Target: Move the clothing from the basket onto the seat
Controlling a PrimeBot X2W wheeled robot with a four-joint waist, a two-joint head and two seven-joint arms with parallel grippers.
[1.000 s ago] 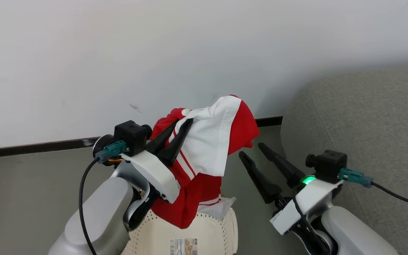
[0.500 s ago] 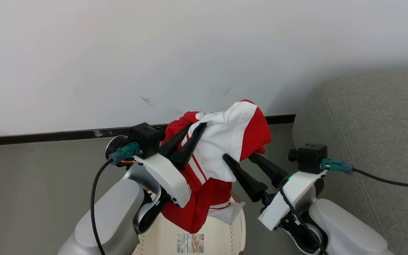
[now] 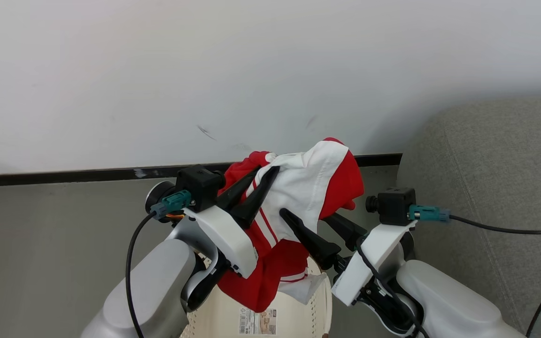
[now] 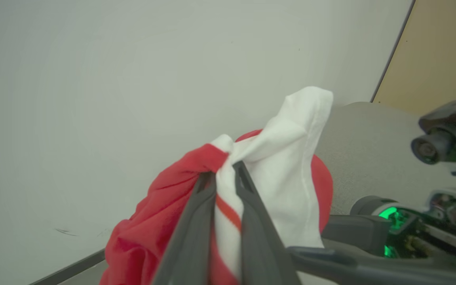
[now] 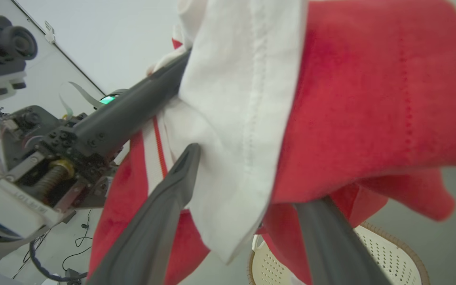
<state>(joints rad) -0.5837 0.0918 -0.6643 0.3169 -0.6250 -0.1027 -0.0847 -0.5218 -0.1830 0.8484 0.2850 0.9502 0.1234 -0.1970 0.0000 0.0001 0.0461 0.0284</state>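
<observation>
Above the basket (image 3: 298, 317), at 6 o'clock in the head view, the clothing (image 3: 315, 180) hangs as one red and white garment with its lower end over the basket's rim. The left gripper (image 3: 266, 169) has its fingers pinched together on a fold at the garment's top. Toward 4 o'clock from it, the right gripper (image 3: 304, 215) has its fingers spread apart, one against the white panel, the other under the red cloth. The grey seat (image 3: 486, 188) lies at 3 o'clock, apart from the garment.

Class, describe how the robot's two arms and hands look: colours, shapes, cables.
Pale grey arms with white wrist plates. The left hand and right hand each have two long dark tapered fingers. Each wrist carries a black camera, teal plug and black cable.
</observation>
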